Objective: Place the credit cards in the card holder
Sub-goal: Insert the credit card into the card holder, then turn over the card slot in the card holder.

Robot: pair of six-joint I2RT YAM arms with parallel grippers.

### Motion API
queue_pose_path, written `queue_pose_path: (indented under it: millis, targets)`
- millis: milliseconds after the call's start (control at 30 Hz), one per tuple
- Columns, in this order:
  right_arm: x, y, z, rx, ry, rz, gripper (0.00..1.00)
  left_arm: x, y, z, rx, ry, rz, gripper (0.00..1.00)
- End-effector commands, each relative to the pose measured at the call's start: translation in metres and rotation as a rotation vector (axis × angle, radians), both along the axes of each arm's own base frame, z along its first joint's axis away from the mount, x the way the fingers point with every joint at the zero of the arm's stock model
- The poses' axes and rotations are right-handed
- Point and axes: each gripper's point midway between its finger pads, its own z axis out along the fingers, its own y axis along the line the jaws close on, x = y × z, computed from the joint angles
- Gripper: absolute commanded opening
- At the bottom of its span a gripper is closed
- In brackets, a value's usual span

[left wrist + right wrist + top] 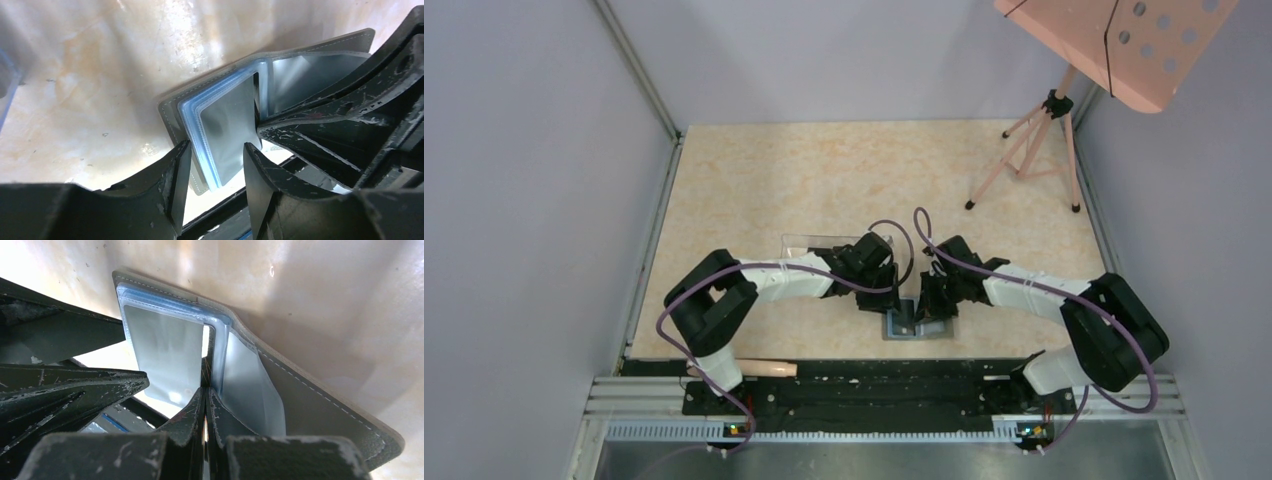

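Step in hand: sliding a card into a sleeve of the holder.

The flat gray bifold card holder (902,330) lies open on the beige marbled worktop (824,180), close to the near edge, btwn the two arms. Its clear blue-edged sleeves fan up from the spine.

Left fingers (180,170) are apart, one either side of the sleeve stack near its lower edge. Whether they touch the plastic I can't tell.

Right fingers (196,407) are pressed together on what looks like a thin black credit card (204,371). It's seen edge-on, just a dark sliver standing at the spine btwn two sleeves. How far in it sits, can't tell.

No other cards in view. A clear plastic rectangular box (809,243) sits behind the left arm, apart from the holder.

Next move, prob.: the right arm pushes the card down along the sleeve mouth w/o tilting, and the left steadies the stack so the sleeves don't flop or drag. The card must meet a pocket opening, not the gap btwn sleeves. Risk: the holder skids toward the worktop edge.
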Motion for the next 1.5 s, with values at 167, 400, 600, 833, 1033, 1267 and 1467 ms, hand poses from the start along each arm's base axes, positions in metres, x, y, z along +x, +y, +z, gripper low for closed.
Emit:
queue_pose_path:
  millis: [167, 400, 600, 833, 1033, 1267, 1467]
  targets:
    - [-0.001, -0.006, -0.014, -0.046, 0.007, 0.002, 0.0, 0.01, 0.001, 0.029, 0.04, -0.104, 0.013, 0.5]
    - [-0.002, -0.006, -0.015, -0.047, 0.012, 0.004, 0.0, 0.003, -0.018, 0.032, -0.038, -0.083, -0.044, 0.42]
    - [-0.002, -0.006, -0.015, -0.047, 0.014, 0.004, 0.0, 0.0, -0.016, 0.019, 0.007, -0.055, -0.052, 0.42]
    - [-0.002, -0.006, -0.016, -0.046, 0.017, 0.008, 0.0, 0.002, -0.004, 0.01, 0.086, -0.048, -0.024, 0.47]
    - [-0.003, -0.005, -0.016, -0.044, 0.02, 0.008, 0.0, 0.001, -0.008, 0.01, 0.071, -0.042, -0.035, 0.46]
    - [-0.003, -0.005, -0.016, -0.042, 0.019, 0.011, 0.0, -0.001, -0.021, 0.019, 0.01, -0.054, -0.076, 0.38]
    - [-0.003, -0.004, -0.015, -0.035, 0.017, 0.013, 0.0, -0.003, -0.032, 0.032, -0.058, -0.074, -0.098, 0.35]
